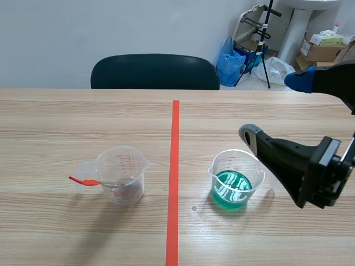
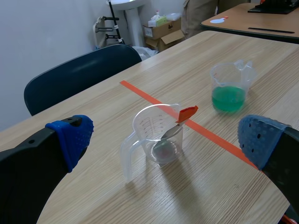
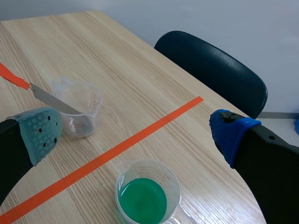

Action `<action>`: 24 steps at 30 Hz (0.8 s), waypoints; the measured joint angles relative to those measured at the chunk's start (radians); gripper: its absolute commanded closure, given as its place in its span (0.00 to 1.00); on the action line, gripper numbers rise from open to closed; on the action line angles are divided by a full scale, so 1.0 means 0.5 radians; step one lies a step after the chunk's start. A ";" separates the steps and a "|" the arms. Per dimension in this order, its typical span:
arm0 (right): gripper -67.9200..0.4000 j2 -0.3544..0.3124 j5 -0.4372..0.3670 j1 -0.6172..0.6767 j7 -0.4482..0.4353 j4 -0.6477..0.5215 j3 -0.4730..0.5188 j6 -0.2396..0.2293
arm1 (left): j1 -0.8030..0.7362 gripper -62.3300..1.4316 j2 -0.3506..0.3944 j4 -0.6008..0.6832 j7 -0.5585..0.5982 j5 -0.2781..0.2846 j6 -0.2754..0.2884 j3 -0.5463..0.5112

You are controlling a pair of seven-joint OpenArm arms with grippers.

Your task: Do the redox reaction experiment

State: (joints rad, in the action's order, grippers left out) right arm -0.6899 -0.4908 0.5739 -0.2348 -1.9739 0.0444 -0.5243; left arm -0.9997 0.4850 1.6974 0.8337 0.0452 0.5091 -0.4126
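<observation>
A clear measuring beaker (image 1: 122,174) stands left of the tape line with a metal spoon (image 1: 83,180), orange-red at the handle, leaning in it. Something small and dark lies at its bottom. A second beaker (image 1: 236,180) holding green liquid stands right of the line. My right gripper (image 1: 274,105) hangs open above and right of the green beaker. In the right wrist view the gripper (image 3: 135,128) is open, the green beaker (image 3: 145,191) below it. My left gripper (image 2: 164,128) is open, high over the clear beaker (image 2: 156,140) and spoon (image 2: 182,119); the scene view does not show it.
An orange-red tape line (image 1: 174,177) splits the wooden table. A dark chair (image 1: 155,71) stands behind the far edge. A blue bag (image 1: 230,61), cardboard boxes (image 1: 321,47) and a tripod sit on the floor at the back right.
</observation>
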 measured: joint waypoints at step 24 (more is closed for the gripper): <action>0.00 0.000 0.008 0.000 -0.060 0.000 0.000 0.001 | 0.000 0.00 0.000 0.001 -0.001 0.000 -0.001 0.000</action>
State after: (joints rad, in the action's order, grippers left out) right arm -0.6899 -0.4866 0.5739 -0.2646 -1.9739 0.0444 -0.5240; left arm -0.9997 0.4850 1.6978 0.8333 0.0452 0.5087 -0.4126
